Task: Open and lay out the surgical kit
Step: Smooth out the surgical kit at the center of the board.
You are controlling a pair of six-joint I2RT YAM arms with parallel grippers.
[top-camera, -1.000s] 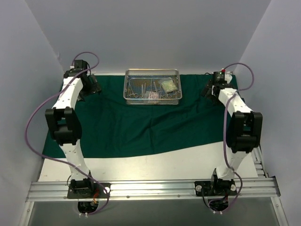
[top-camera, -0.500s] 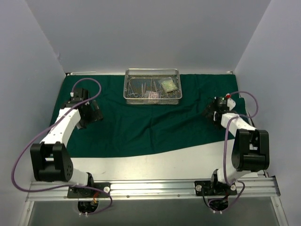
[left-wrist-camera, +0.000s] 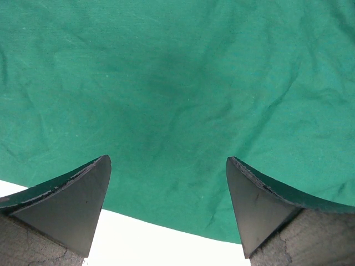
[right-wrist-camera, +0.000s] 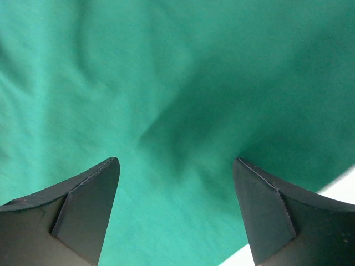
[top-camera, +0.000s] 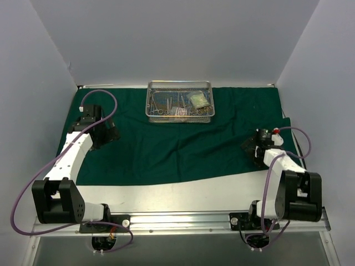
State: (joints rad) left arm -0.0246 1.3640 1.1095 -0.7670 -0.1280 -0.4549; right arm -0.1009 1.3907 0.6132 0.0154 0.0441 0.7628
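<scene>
Cloth wrap [top-camera: 177, 149] lay spread flat on your table [top-camera: 183, 194], so opening looked done, yet the mesh tray [top-camera: 178, 84] at its far edge held the instruments [top-camera: 166, 104] and packets [top-camera: 198, 100] unplaced, while your left gripper [left-wrist-camera: 169, 160] and right gripper [right-wrist-camera: 176, 160] hovered over the wrap, jaws wide apart, empty.

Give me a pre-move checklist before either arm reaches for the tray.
1. The left gripper open and empty: ok, only the green cloth shows beneath it.
2. The right gripper open and empty: ok, same view of cloth.
3. The green cloth unfolded: ok, spread over the table, though wrinkled.
4. The wire-mesh tray upright on the cloth: ok, at the far edge.
5. The instruments laid out: not ok, they lie in the tray.
6. The instruments free of each other for a clean pick: cannot tell, too small.
</scene>
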